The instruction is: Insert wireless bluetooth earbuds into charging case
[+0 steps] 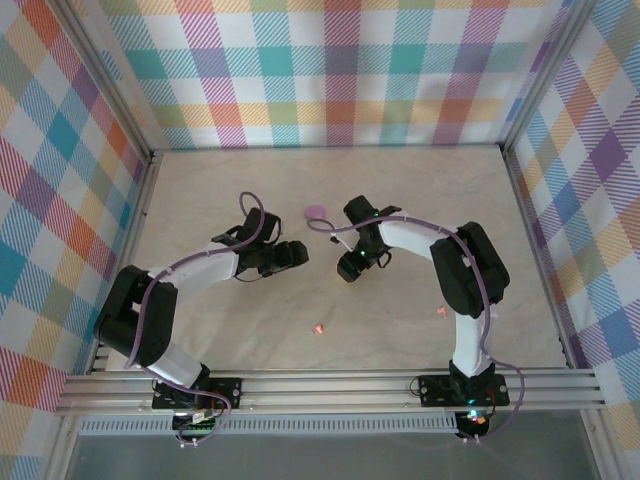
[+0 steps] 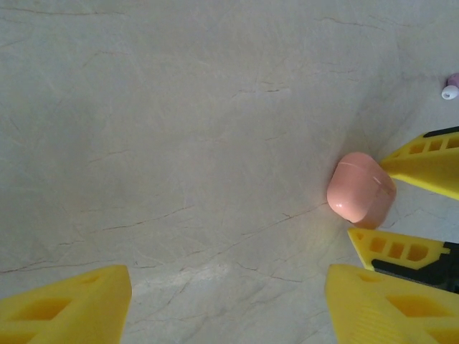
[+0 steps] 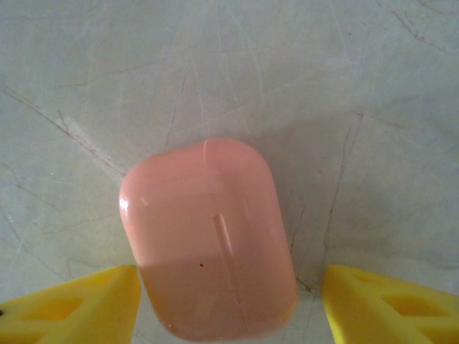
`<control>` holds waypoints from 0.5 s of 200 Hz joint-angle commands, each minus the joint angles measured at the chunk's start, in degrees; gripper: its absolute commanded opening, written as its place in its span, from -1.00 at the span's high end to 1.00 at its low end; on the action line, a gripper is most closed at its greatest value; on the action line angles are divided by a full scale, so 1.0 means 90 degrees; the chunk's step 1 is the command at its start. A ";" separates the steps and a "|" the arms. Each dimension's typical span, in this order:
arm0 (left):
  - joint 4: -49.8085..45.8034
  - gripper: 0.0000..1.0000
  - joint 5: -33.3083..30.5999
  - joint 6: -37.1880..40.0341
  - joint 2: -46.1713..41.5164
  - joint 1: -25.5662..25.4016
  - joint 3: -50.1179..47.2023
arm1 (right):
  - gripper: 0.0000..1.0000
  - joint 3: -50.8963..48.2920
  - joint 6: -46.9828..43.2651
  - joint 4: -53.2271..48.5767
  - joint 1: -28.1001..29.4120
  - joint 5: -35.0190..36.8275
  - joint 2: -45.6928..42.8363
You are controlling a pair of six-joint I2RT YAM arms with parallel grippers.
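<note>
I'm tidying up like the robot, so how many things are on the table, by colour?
Pink case: 1
Purple case: 1
Orange earbuds: 2
Pale earbud, colour hard to tell: 1
Total: 5

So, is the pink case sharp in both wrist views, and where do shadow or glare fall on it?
Right wrist: the pink case is large and fairly sharp, with a thin glare streak along it and its lower part in shadow. Left wrist: the case is smaller and softer, with a faint shadow on the table beside it.
</note>
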 commanded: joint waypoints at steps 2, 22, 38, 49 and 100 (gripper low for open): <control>0.0243 -0.43 0.0268 0.0030 0.0059 -0.0065 0.0036 | -0.24 0.0007 -0.0292 0.0091 0.0190 0.0099 0.0268; 0.0297 -0.43 0.0328 0.0215 0.0059 -0.0059 0.0083 | -0.09 -0.0130 -0.0385 0.0258 0.0226 0.0146 0.0121; 0.0430 -0.43 0.0392 0.0446 -0.0003 -0.0055 0.0104 | -0.01 -0.0293 -0.0420 0.0490 0.0226 0.0156 -0.0089; 0.0566 -0.43 0.0444 0.0579 -0.0071 -0.0056 0.0100 | 0.05 -0.0384 -0.0463 0.0610 0.0236 0.0120 -0.0235; 0.1217 -0.42 0.0805 0.1068 -0.0432 0.0001 -0.0090 | 0.25 -0.0751 -0.0600 0.1134 0.0294 0.0063 -0.0863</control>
